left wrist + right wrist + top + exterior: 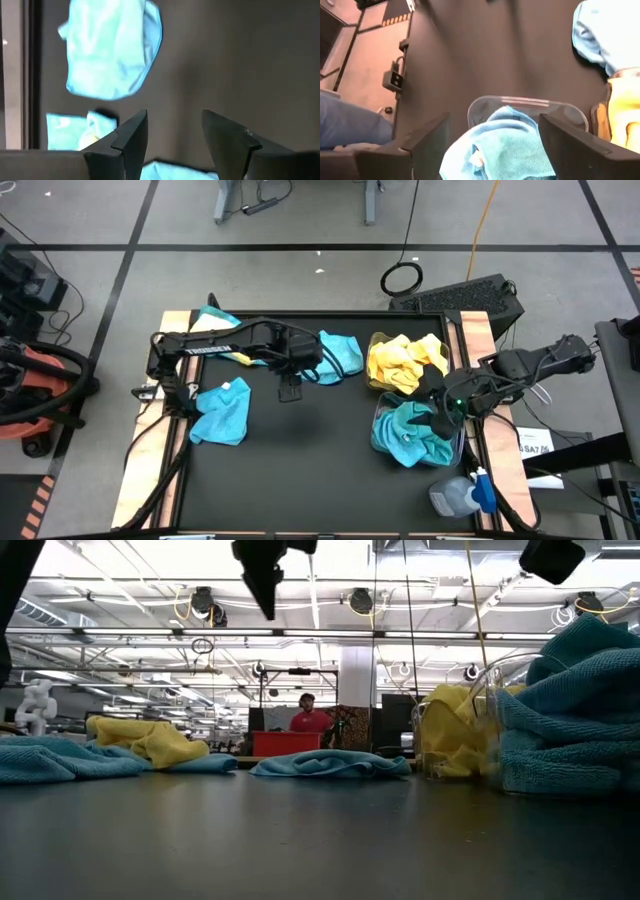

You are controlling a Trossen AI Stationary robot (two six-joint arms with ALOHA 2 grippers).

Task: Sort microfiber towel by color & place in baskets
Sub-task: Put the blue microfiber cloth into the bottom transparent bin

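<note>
Two clear baskets stand at the table's right. The farther one (371,376) holds yellow towels (405,362); the nearer one (520,103) holds teal towels (502,145). My right gripper (495,137) hovers open over the teal pile, with a finger on either side above it. My left gripper (175,135) hangs open and empty above the bare mat at mid-table (290,388). Loose teal towels lie flat on the mat at the left (223,410) and at the far middle (340,355). A yellow and teal heap (225,340) lies under the left arm.
A grey bottle with a blue cap (460,495) lies at the near right corner. A black box (470,295) sits beyond the table's far right. Bare black mat (300,470) spreads across the near middle. A person in red (310,720) stands far behind.
</note>
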